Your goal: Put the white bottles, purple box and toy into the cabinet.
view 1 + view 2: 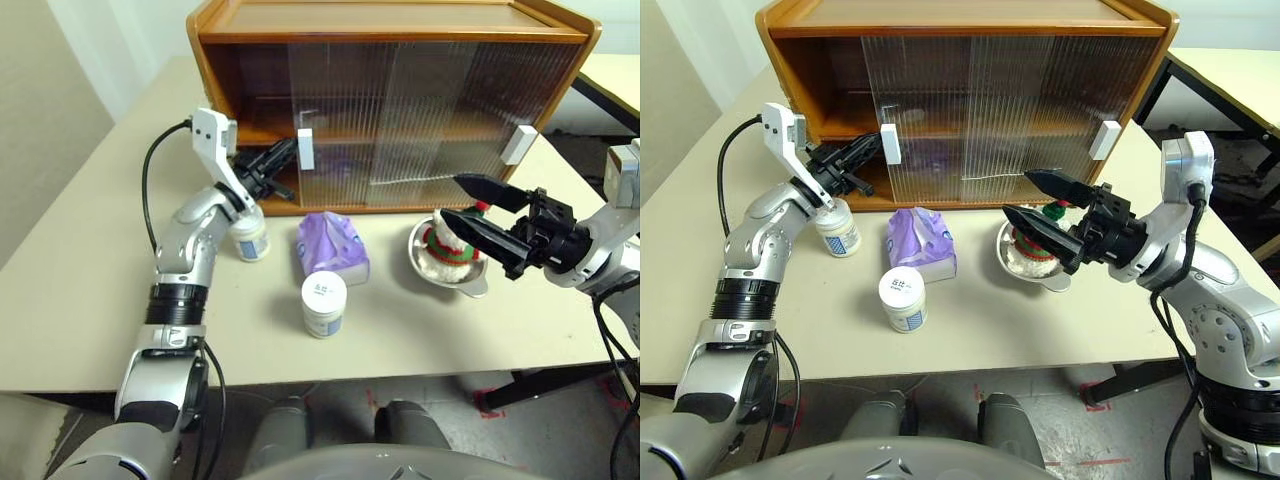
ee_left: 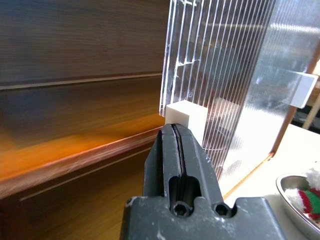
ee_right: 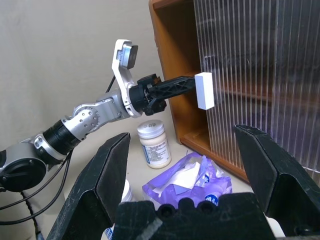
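Labels: bottles (image 1: 324,303) carry pale blue print, unreadable.
Left gripper (image 1: 283,155): jaws clenched, tip at door handle (image 1: 305,149).
Right gripper (image 1: 478,208): jaws released, above toy (image 1: 447,246).

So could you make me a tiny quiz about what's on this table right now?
1. True or false: the snowman toy sits in a metal bowl.
2. How many white bottles stand on the table?
3. Which tool is shut at a white door handle: A) left tool, B) right tool?

Key: 1 true. 2 two, the other bottle partly behind the left arm. 3 A.
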Available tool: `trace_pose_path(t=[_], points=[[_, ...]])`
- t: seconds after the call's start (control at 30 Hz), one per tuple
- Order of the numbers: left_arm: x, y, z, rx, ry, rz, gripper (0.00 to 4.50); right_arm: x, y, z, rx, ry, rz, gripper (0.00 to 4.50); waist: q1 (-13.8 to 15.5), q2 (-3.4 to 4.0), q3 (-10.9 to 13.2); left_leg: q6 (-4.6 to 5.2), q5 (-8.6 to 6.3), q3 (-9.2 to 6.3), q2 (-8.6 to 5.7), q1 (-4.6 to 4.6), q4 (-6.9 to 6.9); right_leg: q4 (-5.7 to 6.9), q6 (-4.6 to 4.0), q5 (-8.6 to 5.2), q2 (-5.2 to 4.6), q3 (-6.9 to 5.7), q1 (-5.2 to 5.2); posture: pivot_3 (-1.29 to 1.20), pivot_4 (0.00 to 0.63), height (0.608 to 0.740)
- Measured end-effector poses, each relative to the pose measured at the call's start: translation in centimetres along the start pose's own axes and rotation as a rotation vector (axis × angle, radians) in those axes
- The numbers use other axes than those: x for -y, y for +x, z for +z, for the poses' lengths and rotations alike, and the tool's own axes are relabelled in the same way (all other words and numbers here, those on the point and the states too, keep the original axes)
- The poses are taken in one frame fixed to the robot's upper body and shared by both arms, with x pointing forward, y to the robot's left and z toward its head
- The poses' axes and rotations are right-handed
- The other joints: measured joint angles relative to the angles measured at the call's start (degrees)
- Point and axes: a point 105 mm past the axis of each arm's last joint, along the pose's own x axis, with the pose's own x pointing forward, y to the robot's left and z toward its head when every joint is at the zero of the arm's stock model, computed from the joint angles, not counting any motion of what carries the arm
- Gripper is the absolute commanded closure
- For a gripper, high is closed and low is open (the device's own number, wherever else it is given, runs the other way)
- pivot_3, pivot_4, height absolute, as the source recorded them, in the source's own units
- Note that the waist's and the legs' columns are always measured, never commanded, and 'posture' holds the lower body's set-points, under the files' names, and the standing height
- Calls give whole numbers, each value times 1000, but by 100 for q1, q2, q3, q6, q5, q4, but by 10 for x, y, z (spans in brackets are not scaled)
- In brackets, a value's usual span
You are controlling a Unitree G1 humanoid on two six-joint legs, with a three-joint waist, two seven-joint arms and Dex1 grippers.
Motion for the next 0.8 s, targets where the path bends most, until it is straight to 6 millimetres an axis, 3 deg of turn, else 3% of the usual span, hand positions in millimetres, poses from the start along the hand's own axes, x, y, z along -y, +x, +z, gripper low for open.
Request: trace_pose_path(t=[0.57, 0.8], points=[[28, 32, 0, -18, -9, -116, 4475, -1, 1, 1, 5, -5, -17, 0, -147, 0, 0, -1, -1, 9, 2, -4, 30, 5, 20, 9, 5, 12, 2, -112, 0, 740], [32, 39, -15, -50, -34, -130, 4475, -3, 1, 1, 5, -9, -21, 0, -232, 0, 0, -9, -7, 22, 2, -7, 45, 2, 41, 20, 5, 26, 2, -121, 0, 740]])
